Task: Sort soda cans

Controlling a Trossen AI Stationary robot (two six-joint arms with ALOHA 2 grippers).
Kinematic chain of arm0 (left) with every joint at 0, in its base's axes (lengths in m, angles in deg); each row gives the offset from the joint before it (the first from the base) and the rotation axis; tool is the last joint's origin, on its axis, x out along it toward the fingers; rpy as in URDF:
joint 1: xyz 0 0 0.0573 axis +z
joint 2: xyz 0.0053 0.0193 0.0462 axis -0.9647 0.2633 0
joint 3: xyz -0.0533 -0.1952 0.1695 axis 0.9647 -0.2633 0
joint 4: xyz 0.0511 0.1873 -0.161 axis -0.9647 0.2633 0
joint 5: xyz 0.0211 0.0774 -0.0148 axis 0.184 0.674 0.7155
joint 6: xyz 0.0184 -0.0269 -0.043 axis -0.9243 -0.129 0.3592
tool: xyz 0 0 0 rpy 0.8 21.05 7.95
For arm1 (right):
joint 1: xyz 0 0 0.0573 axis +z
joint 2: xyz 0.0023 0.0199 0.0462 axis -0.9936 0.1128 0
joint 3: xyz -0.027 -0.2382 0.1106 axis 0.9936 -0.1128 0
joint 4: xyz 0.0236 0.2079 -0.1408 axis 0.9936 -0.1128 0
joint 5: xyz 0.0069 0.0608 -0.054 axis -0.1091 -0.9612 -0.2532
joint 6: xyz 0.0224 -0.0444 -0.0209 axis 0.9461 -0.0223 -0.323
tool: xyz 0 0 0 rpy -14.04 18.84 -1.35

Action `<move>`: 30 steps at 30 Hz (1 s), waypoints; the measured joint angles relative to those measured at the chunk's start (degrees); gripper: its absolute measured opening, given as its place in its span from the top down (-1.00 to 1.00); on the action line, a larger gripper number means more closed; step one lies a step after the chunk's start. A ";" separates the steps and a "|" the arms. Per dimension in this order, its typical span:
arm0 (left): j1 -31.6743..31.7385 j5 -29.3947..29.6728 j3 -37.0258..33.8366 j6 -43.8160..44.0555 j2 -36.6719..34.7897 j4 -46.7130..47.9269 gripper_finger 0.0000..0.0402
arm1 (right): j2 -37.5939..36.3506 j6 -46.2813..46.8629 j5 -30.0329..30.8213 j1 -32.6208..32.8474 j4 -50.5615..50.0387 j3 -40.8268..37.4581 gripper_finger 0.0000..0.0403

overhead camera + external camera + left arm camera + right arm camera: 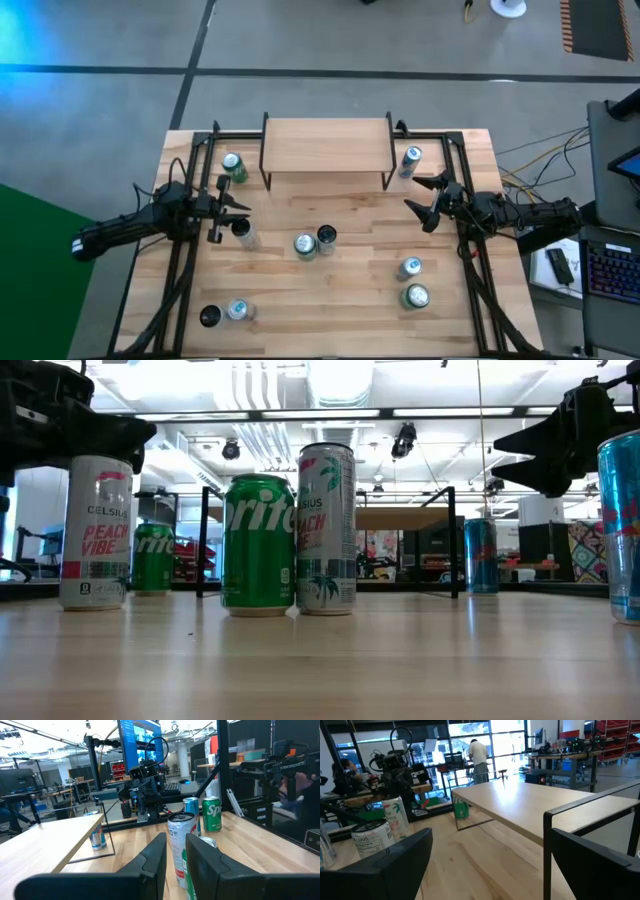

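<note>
Left gripper (176,840) first: its fingers (152,855) are pulled almost together with just a slim gap, and nothing is pinched in there. The white Celsius can (181,827) stands upright just past the tips, apart from them as far as I can tell, and from table height the gripper hangs a bit above its top. That spot is out in front of the left end of the wooden shelf (325,145).

The right gripper (420,197) is spread wide and empty, hovering in front of the shelf's right end. A blue can (410,160) stands near it, right by the shelf's right leg.

The rest of the soda cans, all upright:
- A green one (233,165) stands beside the shelf's left leg.
- A pair (315,242) sits side by side, in front of the shelf's middle.
- Another two (412,282) are further out from the right end.
- The last two (224,313) are well out from the left end, near the table edge (330,345).
</note>
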 joint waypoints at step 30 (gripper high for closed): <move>0.00 2.57 -0.02 17.44 -0.01 -4.35 0.71 | 0.00 -0.98 0.78 -0.04 10.63 0.00 -0.91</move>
